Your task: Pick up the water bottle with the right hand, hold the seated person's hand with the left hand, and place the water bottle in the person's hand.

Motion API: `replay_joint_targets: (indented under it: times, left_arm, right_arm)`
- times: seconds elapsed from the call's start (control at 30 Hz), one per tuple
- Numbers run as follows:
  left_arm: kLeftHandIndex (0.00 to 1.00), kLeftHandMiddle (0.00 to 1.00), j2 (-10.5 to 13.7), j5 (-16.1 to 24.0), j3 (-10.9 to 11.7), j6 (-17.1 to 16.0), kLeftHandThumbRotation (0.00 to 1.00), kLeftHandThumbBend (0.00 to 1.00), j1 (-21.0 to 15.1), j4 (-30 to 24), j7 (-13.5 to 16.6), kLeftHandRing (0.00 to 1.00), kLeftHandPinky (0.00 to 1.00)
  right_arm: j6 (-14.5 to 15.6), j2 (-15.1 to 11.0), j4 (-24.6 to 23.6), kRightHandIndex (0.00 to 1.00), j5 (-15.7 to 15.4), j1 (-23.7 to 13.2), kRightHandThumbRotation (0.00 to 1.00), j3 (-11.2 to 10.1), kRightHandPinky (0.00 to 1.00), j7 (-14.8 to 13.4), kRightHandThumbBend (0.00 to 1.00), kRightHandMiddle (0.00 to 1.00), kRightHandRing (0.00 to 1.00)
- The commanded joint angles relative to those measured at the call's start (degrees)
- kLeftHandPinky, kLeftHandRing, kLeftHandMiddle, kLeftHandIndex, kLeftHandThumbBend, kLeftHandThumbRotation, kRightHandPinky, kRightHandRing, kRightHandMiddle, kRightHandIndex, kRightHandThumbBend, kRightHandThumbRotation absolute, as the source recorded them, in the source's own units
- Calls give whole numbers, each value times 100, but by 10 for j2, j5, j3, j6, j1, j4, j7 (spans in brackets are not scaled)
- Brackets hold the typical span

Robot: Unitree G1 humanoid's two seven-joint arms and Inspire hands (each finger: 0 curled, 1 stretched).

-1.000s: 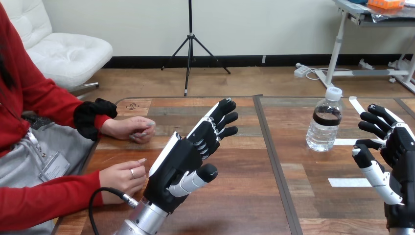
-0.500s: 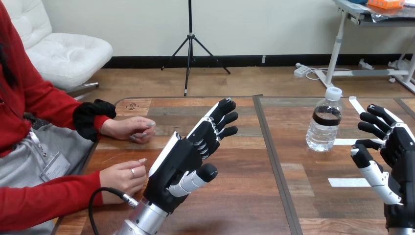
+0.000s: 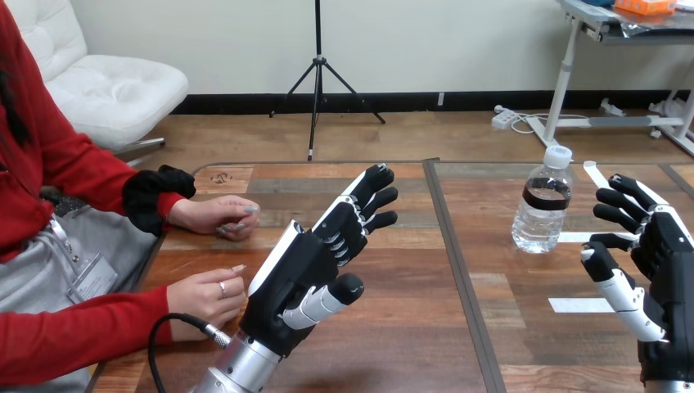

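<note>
Head view: water bottle (image 3: 543,209) stands upright, ahead-left of right hand (image 3: 667,266), apart; I note fingers spread, empty.

The bottle (image 3: 543,205) is seen upright on the table (image 3: 409,336), near the open right hand (image 3: 667,262), untouched. The left hand (image 3: 296,272) is held open just beside the person's nearer hand (image 3: 205,299); the person's farther hand (image 3: 214,217) is rested on the table.

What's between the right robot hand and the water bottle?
In the head view, only tabletop with a white tape strip lies between the right robot hand and the water bottle.
</note>
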Motion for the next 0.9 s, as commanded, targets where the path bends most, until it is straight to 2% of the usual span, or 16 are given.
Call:
replay_joint_targets:
  times: [0.0,0.3,0.5,0.6,0.67,0.7,0.73,0.87]
  left_arm:
    - [96,97,-2,-3,4,-2,77,100,-21,-9,5,95,89]
    - [96,97,-2,-4,4,-2,77,100,-21,-9,2,95,89]
    - [96,97,-2,-5,3,-1,77,100,-22,-9,0,95,89]
    - [96,97,-2,-4,3,-1,77,100,-22,-9,1,95,89]
    - [96,97,-2,-4,3,-1,77,100,-22,-9,1,95,89]
    - [96,97,-2,-4,3,-1,77,100,-21,-9,1,95,89]
    - [96,97,-2,-3,3,-1,77,100,-21,-9,1,95,89]
    - [96,97,-2,-3,2,-4,77,100,-21,-9,1,95,89]
  right_arm:
    - [1,3,-20,79,-4,-32,71,1,59,-10,100,76,74]
    - [-1,8,-20,77,24,-32,69,8,58,6,100,76,74]
    - [-3,10,-21,73,29,-31,67,10,50,7,100,74,69]
    - [-7,13,-19,69,31,-32,64,10,45,6,100,71,63]
    - [-12,15,-16,62,34,-33,57,10,41,6,100,64,55]
    - [-15,19,-13,62,38,-35,57,10,41,5,100,64,55]
    - [-16,21,-12,56,40,-36,52,10,36,5,100,56,47]
    - [-10,29,-14,45,38,-35,45,8,27,-5,100,43,34]
